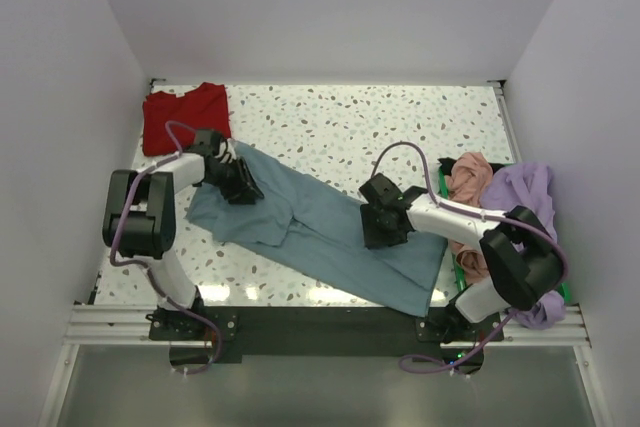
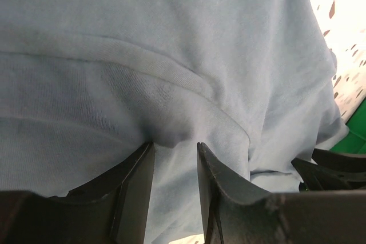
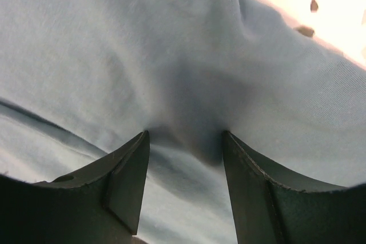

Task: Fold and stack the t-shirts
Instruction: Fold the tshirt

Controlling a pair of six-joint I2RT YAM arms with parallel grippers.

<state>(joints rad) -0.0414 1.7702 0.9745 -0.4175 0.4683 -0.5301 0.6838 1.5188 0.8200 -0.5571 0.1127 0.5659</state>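
At the far left of the speckled table (image 1: 400,117) a red shirt (image 1: 185,117) lies folded, just beyond the left arm. The left gripper (image 1: 235,182) sits on the upper left end of the slate-blue shirt (image 1: 320,232), which stretches slantwise across the middle of the table, from that gripper down to the near right edge. The left wrist view shows the left gripper (image 2: 174,147) with its jaws narrow and a small fold of the blue cloth (image 2: 171,55) bunched between the tips, creases running out from the pinch. Further right, the right gripper (image 1: 382,222) is on the same shirt, past its middle. In the right wrist view the right gripper (image 3: 184,138) has its jaws set wider, pressed into the cloth (image 3: 143,44) with a dark pucker gathered between them. To the right, a salmon-pink shirt (image 1: 470,177) and a lavender shirt (image 1: 525,192) lie heaped together by the right arm.
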